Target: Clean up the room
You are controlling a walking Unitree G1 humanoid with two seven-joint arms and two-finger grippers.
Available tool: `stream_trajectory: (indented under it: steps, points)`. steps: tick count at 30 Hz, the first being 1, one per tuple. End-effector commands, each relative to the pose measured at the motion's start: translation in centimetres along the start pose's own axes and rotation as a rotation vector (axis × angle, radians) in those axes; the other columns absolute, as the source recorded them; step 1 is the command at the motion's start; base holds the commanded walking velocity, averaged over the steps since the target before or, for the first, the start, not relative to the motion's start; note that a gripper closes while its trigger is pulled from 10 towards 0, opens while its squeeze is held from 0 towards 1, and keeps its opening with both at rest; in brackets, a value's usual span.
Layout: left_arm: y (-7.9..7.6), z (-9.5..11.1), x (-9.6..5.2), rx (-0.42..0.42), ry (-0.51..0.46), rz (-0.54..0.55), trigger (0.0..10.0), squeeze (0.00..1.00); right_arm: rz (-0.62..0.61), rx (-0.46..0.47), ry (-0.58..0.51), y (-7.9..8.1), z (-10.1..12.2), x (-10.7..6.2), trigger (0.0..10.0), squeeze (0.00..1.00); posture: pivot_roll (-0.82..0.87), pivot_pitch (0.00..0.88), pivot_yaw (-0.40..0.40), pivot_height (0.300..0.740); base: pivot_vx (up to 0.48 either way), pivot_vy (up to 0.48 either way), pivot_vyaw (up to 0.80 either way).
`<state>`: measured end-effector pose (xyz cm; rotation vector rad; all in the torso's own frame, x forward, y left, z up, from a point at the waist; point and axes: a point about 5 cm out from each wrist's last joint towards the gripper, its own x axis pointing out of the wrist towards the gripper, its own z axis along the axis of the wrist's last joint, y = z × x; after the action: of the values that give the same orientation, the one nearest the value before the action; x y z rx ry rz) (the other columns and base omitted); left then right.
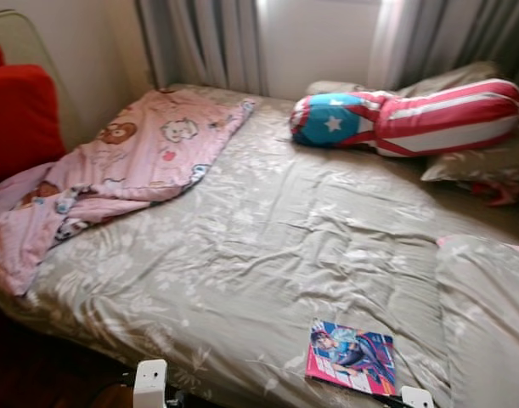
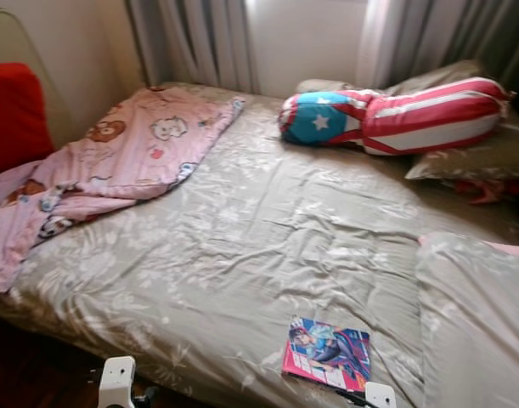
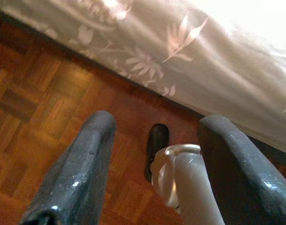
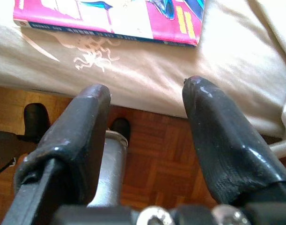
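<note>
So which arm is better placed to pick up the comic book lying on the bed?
Right. The open right gripper hangs at the bed edge just below the comic book; the left gripper hangs over the wooden floor, farther away.

Bed cover point(image 1: 267, 246): soft, creased cloth with a faint sheen and a pale leaf print. Pink blanket point(image 1: 123, 161): matt, rumpled cloth printed with cartoon animals. Striped bolster point(image 1: 412, 115): smooth, slightly glossy fabric in red, white and blue. Red cushion point(image 1: 17, 115): matt, plush-looking cloth. Curtains point(image 1: 200, 42): thin grey cloth in folds. Comic book point(image 1: 351, 357): glossy paper cover, brightly printed. Floor point(image 3: 49, 108): polished wood parquet with reddish shine. Left gripper point(image 3: 154, 164) and right gripper point(image 4: 145, 112): fingers of black, finely textured, slightly shiny material, spread apart.
</note>
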<state>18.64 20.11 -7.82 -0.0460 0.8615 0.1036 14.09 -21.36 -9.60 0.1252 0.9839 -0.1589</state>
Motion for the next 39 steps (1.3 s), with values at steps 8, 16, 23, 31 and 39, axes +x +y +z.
stream_trajectory:
  steps: [8,16,23,31,39]
  points:
    - [0.4,0.1,0.0,0.025,0.008,0.009,10.0,0.0,-0.009,0.05,0.001,0.7,0.1,0.2,10.0,0.0,-0.03,0.0,-0.026,0.74,0.0,0.097,0.12]
    - [0.5,0.2,0.0,0.034,0.008,0.01,10.0,0.0,0.021,0.043,-0.011,2.2,0.5,0.4,10.0,0.0,-0.02,0.0,-0.027,0.74,0.0,0.474,0.0]
    - [0.5,0.3,0.0,0.039,0.003,0.01,10.0,0.0,0.046,0.042,-0.014,4.0,0.7,0.6,10.0,0.0,-0.02,0.0,-0.027,0.74,0.0,0.48,0.0]
    - [0.6,0.2,0.0,0.044,0.007,0.01,10.0,0.0,0.049,0.037,-0.009,4.3,0.7,0.6,10.0,0.0,-0.02,0.0,-0.027,0.74,0.0,0.48,0.0]
    - [0.9,-0.1,-0.1,0.043,0.017,0.014,10.0,0.0,0.045,0.031,-0.006,4.0,0.7,0.6,10.0,0.0,-0.02,0.0,-0.027,0.74,0.0,0.48,0.0]
